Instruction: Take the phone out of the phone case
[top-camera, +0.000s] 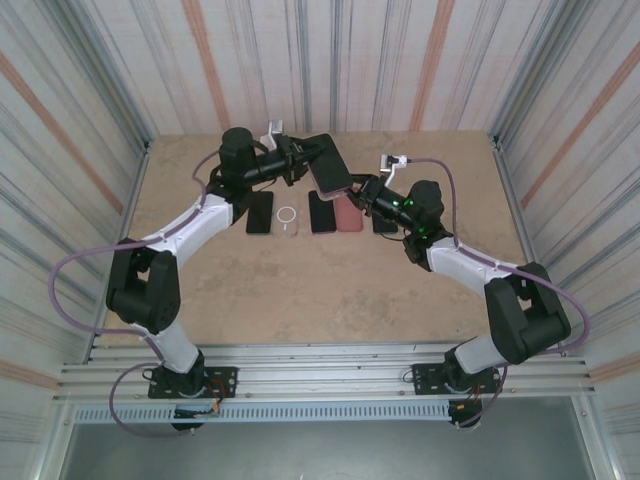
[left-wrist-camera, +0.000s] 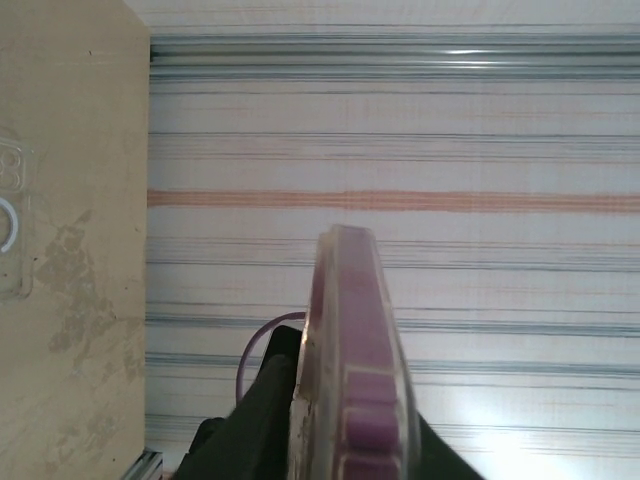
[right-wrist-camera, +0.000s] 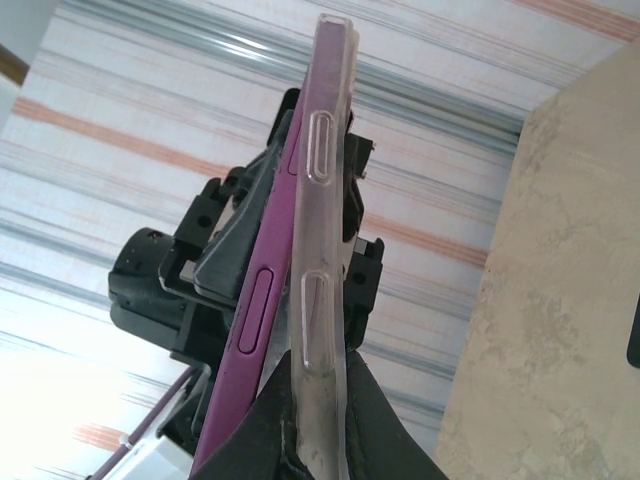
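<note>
Purple phone (right-wrist-camera: 252, 330), one edge peeled clear of its transparent phone case (right-wrist-camera: 318, 300), hung above the row of phones and cases (top-camera: 322, 213) on the desk (top-camera: 300, 290); right fingers (right-wrist-camera: 262, 440) pinched the phone case, left fingers (left-wrist-camera: 265, 400) pinched the phone; a slipping grip could have dropped either onto that row.

phone (top-camera: 331, 166) in case (right-wrist-camera: 320, 200) above table (top-camera: 300, 290), behind row of phones (top-camera: 322, 212)

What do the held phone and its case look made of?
The case: clear, soft-looking plastic, perhaps silicone; it is see-through, with moulded button covers. The phone: purple frame with a satin sheen, metal or plastic, hard to tell which.
</note>
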